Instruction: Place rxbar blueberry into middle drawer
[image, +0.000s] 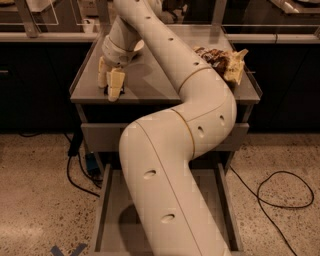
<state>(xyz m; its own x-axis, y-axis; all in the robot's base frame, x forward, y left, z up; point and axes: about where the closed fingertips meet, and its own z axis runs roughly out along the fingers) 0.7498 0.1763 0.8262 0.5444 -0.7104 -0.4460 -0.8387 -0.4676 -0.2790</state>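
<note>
My gripper (110, 86) is at the front left corner of the grey cabinet top (150, 85), pointing down, tips at the surface. Its two cream fingers (116, 84) stand close together. A small dark sliver between their tips, the rxbar blueberry (107, 91), is mostly hidden by them. The fingers look shut on it. Below, a drawer (102, 210) is pulled out toward me. My arm (165, 165) covers most of its inside.
A brown-and-yellow crinkled chip bag (222, 60) lies at the right back of the cabinet top. A closed drawer front (100, 137) sits above the open one. Black cables (280, 192) lie on the speckled floor on both sides.
</note>
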